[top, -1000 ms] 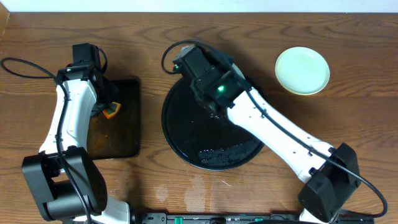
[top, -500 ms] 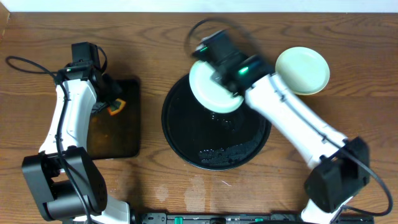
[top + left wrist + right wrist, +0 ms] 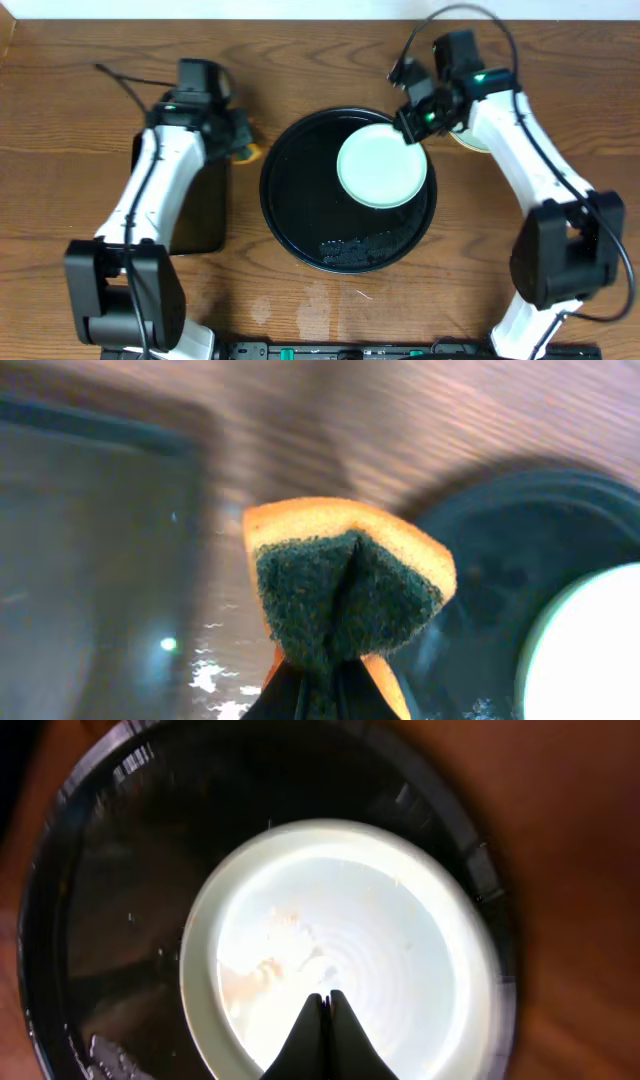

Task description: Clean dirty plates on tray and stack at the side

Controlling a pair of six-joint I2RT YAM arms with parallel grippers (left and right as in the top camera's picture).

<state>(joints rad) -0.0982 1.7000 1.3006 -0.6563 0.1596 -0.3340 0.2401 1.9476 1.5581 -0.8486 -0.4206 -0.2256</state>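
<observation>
Clamping one sponge (image 3: 345,575): left end effector (image 3: 318,685); right end effector (image 3: 325,1005) closed over one plate (image 3: 400,950), one tray (image 3: 120,850).

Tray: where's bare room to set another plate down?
The tray's left half, between its rim and the plate, is bare. So is the table in front of it. Crowded: the tray's upper right, where the right claw hangs at the plate's edge.
</observation>
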